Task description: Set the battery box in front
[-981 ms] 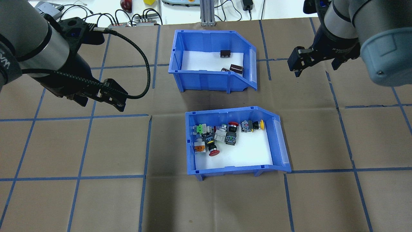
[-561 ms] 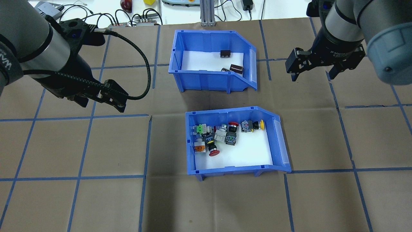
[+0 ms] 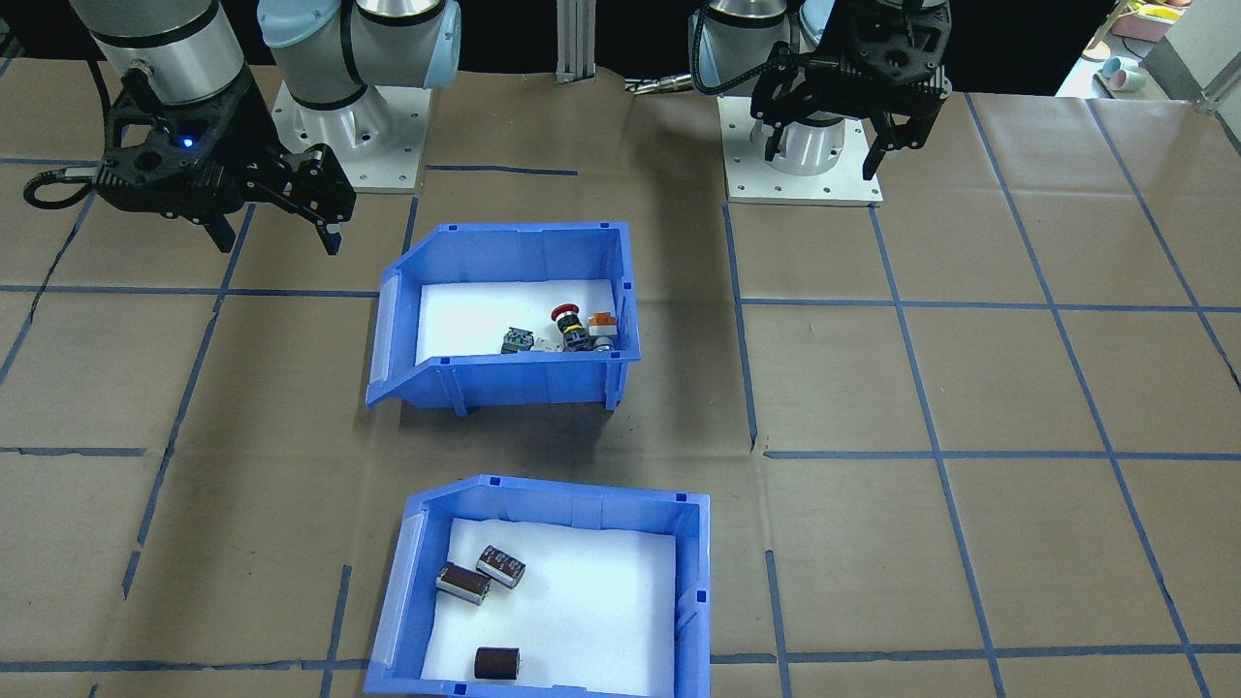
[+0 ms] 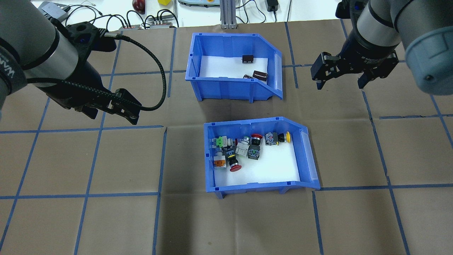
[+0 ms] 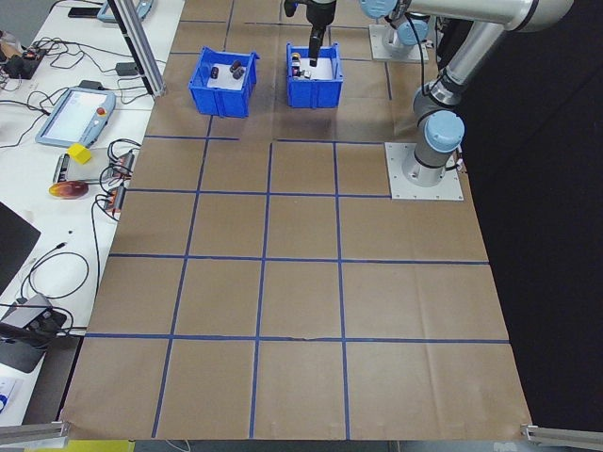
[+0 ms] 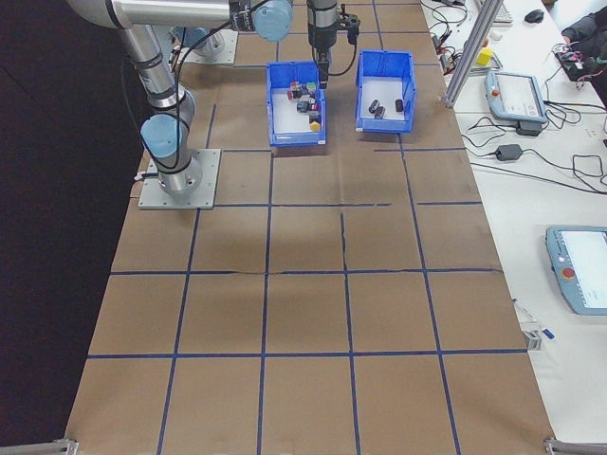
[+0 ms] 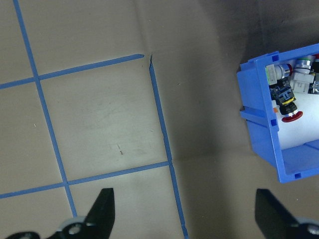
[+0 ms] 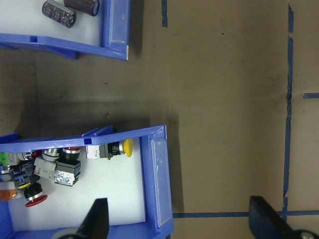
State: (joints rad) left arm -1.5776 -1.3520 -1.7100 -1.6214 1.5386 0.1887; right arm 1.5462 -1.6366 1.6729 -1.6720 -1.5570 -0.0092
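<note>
Overhead, both arms hung above the table (image 4: 106, 219) with nothing between their jaws. Left gripper (image 4: 109, 109) was spread wide over bare brown paper; the switch bin (image 4: 260, 156) lay off to its right side, its corner just entering the left wrist view beyond the right fingertip. Right gripper (image 4: 342, 73) was likewise spread, empty. Battery box (image 4: 233, 65) sat apart from the right gripper's jaws, its sloped cut-away end turned toward them, a gap of paper between. Three dark cylinders (image 3: 482, 572) lay on the white foam inside. Battery box stood on the far side of the switch bin from the robot, the two bins near each other, not touching.
</note>
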